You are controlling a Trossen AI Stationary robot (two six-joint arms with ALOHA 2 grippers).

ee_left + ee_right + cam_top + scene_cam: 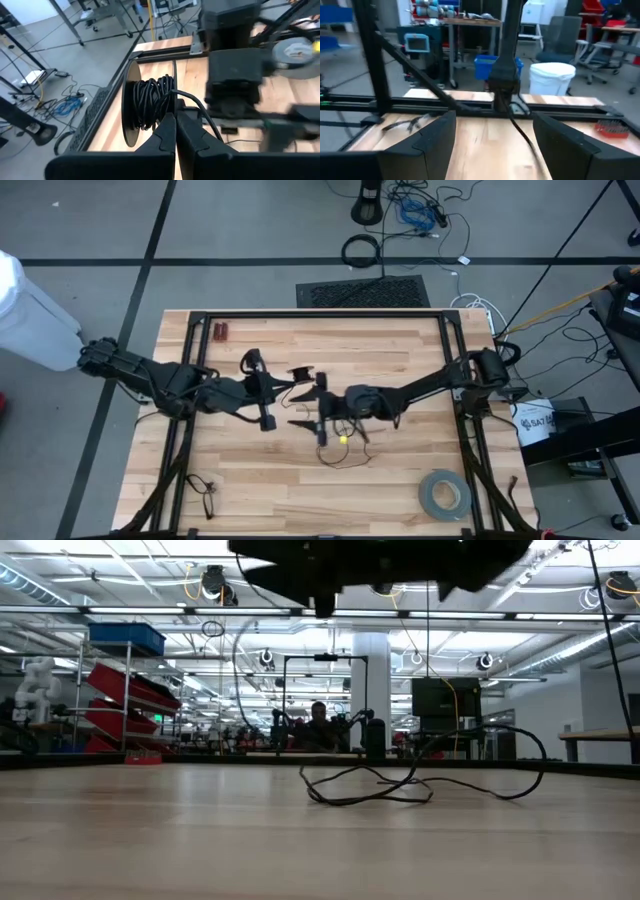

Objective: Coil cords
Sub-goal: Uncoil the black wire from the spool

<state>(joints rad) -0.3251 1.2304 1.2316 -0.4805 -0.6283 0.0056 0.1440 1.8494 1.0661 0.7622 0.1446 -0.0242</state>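
We clench the left gripper [175,125] on the rim of the cord's spool [150,102]; loose strands [345,452] lie at six o'clock of the released right gripper [305,407] (nearer arm).

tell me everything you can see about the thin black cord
The thin black cord is glossy and wiry. Part is wound in many turns on a dark flat-sided spool just ahead of the shut left gripper, with one strand running past its fingers. The rest trails in loose loops on the wooden table, near the right gripper.
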